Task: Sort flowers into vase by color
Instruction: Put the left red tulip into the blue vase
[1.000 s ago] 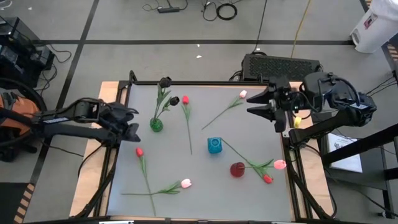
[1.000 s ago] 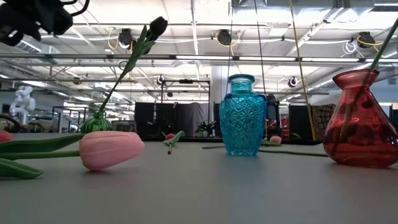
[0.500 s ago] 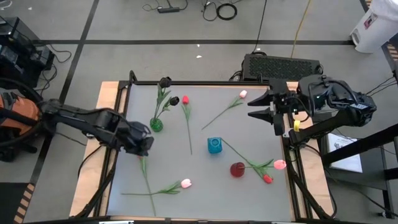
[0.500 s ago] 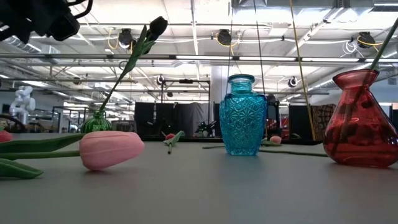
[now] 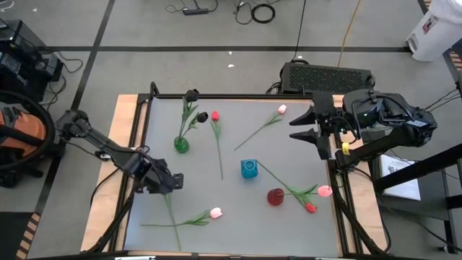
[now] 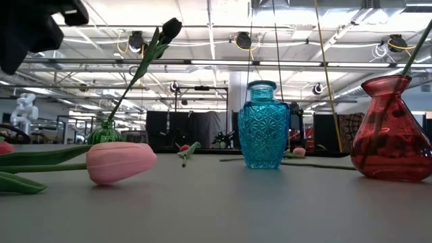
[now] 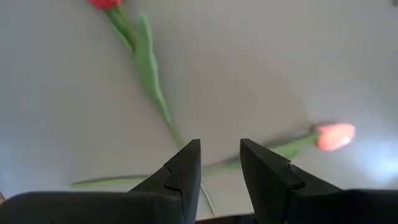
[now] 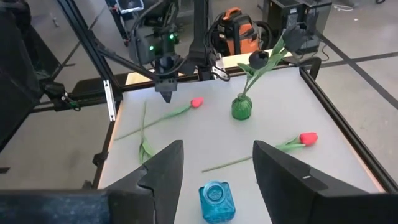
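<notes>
- Grey floor (image 5: 216, 29) spreads around the table, crossed by dark tape lines.
- Cables (image 5: 253, 11) lie coiled on it at the far side.
- A black box (image 5: 325, 74) sits behind the table's far edge.
- Overhead, ceiling trusses (image 6: 304, 61) carry round lamps (image 6: 244, 40).
- Dark partitions (image 6: 185, 128) line the hall's back.

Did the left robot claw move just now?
Yes. In the high view the left gripper has moved from beside the green vase toward the table's near edge, over the red tulip's stem.
</notes>
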{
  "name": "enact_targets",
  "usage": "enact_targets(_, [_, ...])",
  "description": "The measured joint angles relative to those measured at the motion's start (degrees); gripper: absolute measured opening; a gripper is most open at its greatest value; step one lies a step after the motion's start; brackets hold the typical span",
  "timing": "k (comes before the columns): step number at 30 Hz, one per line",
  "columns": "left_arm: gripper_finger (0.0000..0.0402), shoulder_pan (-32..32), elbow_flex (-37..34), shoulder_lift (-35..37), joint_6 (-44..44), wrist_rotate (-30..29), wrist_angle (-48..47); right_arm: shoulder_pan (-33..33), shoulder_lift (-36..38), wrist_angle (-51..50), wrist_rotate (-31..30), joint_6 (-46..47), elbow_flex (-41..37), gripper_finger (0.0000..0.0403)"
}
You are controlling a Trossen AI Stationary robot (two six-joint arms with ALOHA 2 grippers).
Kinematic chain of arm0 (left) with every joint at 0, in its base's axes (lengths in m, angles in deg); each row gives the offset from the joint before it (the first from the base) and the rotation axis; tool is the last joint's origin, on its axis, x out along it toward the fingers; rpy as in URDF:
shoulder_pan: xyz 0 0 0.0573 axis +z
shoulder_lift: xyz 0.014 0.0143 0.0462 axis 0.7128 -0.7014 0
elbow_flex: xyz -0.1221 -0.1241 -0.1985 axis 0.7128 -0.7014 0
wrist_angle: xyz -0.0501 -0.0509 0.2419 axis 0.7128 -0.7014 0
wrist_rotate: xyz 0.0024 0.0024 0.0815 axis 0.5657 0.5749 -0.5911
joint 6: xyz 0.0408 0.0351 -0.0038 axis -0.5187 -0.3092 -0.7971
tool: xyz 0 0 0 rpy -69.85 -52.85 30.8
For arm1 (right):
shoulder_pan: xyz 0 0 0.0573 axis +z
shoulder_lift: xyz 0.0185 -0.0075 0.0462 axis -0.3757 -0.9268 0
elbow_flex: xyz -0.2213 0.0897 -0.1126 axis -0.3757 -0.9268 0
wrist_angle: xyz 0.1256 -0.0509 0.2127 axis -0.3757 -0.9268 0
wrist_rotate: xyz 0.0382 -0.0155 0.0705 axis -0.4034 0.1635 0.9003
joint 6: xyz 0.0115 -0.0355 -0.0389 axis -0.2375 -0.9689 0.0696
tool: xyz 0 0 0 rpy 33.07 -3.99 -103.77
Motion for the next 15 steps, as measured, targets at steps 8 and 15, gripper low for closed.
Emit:
enact_targets(8, [0.0118,-2.62,0.00,-7.48,3.48,-0.05,-0.16,-0.01,0.00,-0.67,0.00,-1.20,0.00,0.0185])
enact_targets(15, [0.0118,-2.84,0.00,-14.49,3.01,-0.15,-1.08,0.00,0.00,-0.65,0.00,-2.09,0.00,0.0185])
